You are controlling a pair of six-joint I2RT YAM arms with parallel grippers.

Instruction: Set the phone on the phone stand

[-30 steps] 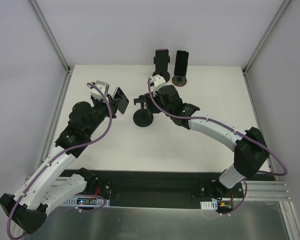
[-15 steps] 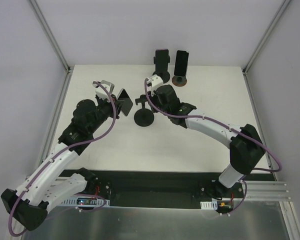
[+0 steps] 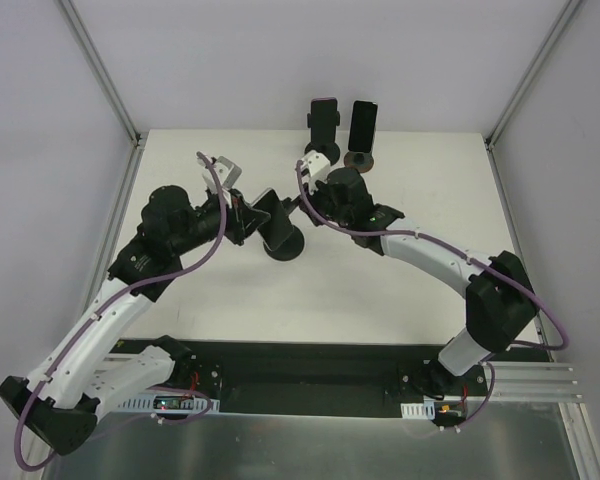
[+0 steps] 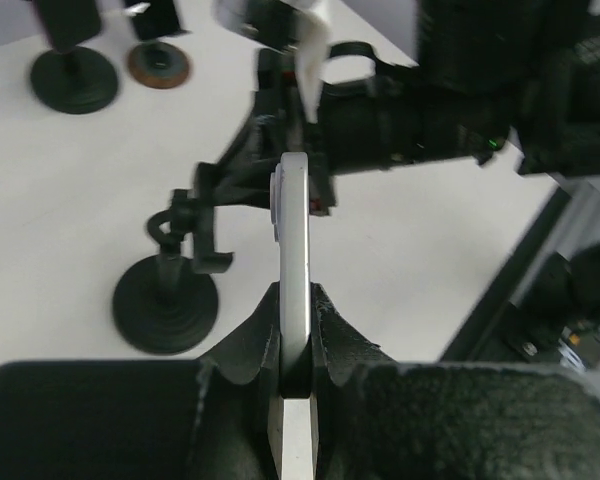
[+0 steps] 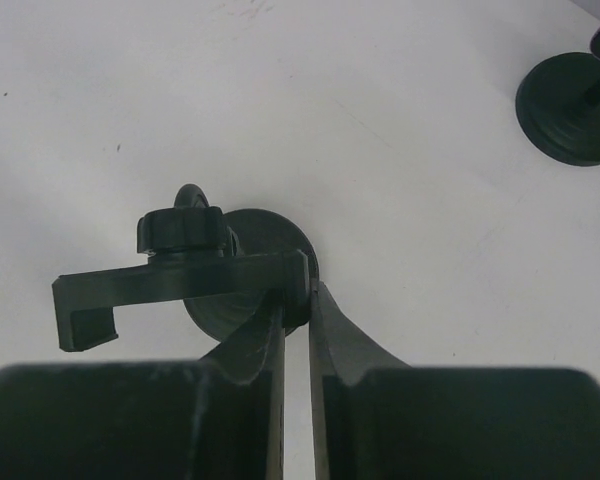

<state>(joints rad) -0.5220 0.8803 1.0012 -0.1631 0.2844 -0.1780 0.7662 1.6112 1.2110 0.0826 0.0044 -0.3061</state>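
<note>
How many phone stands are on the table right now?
3. A black-based stand at the back edge and a brown-based stand just right of it, both occupied; an empty stand mid-table, held by the right gripper. None appears hidden.

The table (image 3: pixel 410 300) is plain white, with no pattern. The phone stand (image 3: pixel 285 243) is matt black throughout, base and clamp alike. The phone (image 4: pixel 293 230) shows a silver-grey edge in the left wrist view and a dark face from above. The left gripper (image 4: pixel 295 298) and right gripper (image 5: pixel 297 300) have black fingers. The left arm (image 3: pixel 100 325) and right arm (image 3: pixel 430 258) have white links between black joints. A purple cable (image 3: pixel 185 272) runs along each arm, and a green light (image 4: pixel 493 143) shows on the right arm. At twelve o'clock on the table is a black second stand (image 3: pixel 323 125). At one o'clock is a copper-brown base (image 3: pixel 358 160) carrying a black-faced second phone (image 3: pixel 362 122).
</note>
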